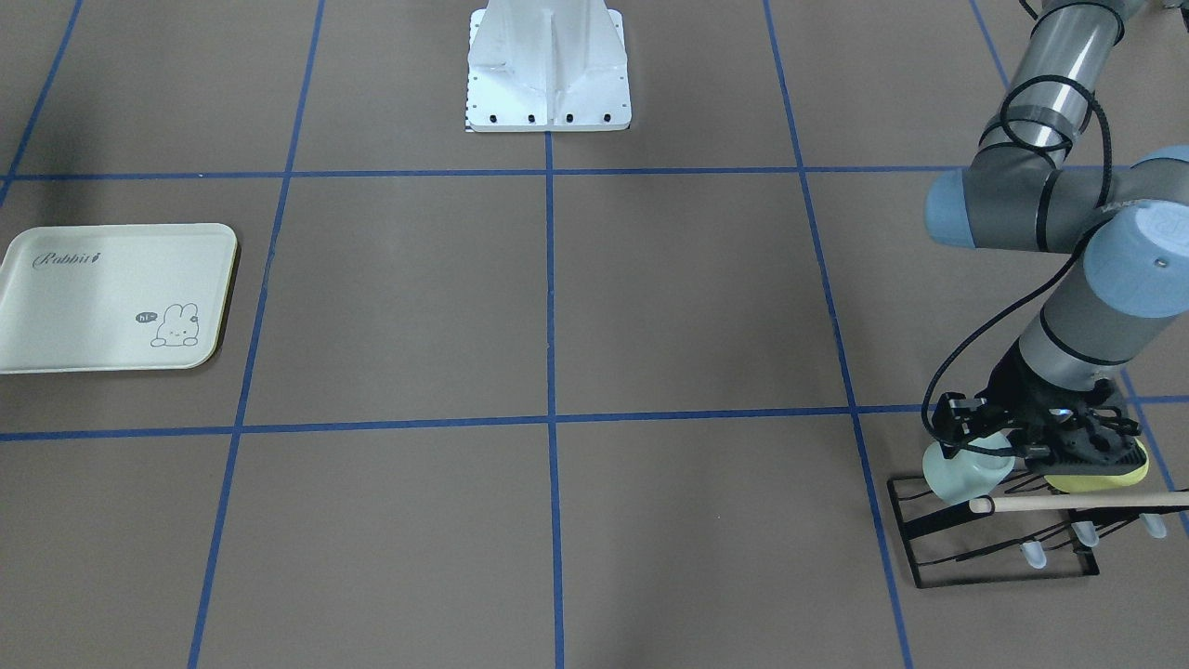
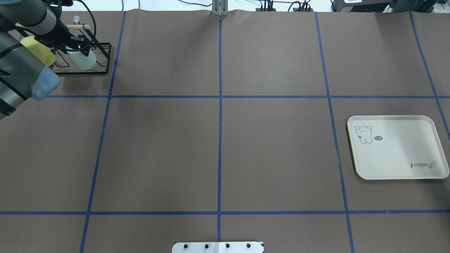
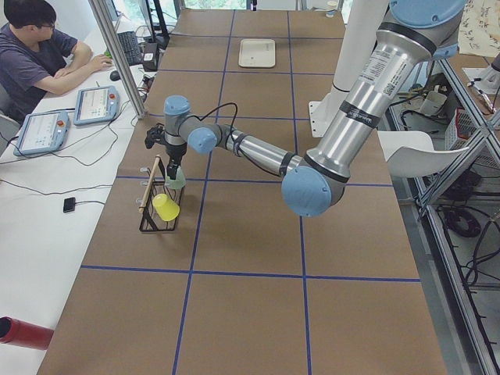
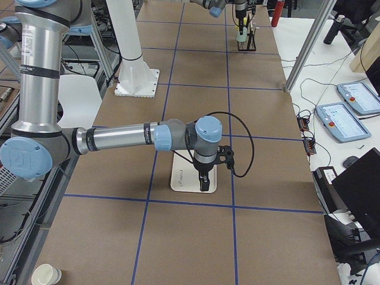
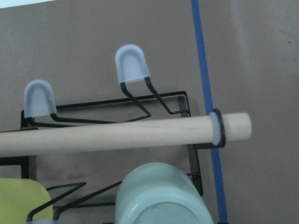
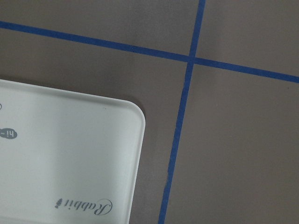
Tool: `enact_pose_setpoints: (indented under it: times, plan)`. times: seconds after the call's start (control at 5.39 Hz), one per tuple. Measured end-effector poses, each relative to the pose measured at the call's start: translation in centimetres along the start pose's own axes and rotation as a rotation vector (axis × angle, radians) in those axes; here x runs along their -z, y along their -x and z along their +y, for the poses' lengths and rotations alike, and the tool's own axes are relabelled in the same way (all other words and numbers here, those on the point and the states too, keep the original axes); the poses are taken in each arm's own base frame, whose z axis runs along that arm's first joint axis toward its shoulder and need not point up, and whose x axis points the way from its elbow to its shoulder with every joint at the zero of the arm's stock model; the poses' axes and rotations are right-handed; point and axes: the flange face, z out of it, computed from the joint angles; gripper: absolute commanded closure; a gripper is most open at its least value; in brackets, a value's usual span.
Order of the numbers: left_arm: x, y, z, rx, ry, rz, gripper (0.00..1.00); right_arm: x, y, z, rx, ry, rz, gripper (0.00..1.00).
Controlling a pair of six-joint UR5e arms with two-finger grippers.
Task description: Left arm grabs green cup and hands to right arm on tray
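The left tool (image 1: 966, 432) is held right at the green cup (image 1: 957, 476); it is mostly open and closing. The cup is hung on the black wire rack (image 1: 906, 530), beside a yellow cup (image 1: 1096, 478). The right tool (image 4: 203, 183), its state not discernible, is poised over the tray (image 1: 93, 279), well apart.

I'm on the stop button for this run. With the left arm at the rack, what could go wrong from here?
1. The green cup sits on the black wire rack, close to its wooden rod; pulling it off might snag or drag the rack.
2. The yellow cup sits right beside the left tool, which might knock it.
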Motion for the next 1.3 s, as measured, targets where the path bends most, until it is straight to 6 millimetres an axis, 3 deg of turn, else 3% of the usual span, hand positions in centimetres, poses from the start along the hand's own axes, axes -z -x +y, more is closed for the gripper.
enact_pose_setpoints:
  times: [0.19,0.56,1.11,1.3]
  plan:
    - [0.4,0.0,-0.2,0.002,-0.004,0.002,1.00,0.0,0.0,0.0,0.000,0.000,-0.001,0.00]
    - [3.2,0.0,-0.6,0.008,-0.020,0.003,1.00,0.0,0.0,0.0,0.000,0.000,-0.001,0.00]
    - [14.2,-0.9,0.4,-0.030,-0.017,-0.035,1.00,0.2,0.2,-0.3,0.006,-0.005,0.000,0.00]
    - [16.2,-1.4,1.0,-0.031,-0.031,-0.029,1.00,0.7,0.6,-0.9,0.017,-0.017,0.000,0.00]
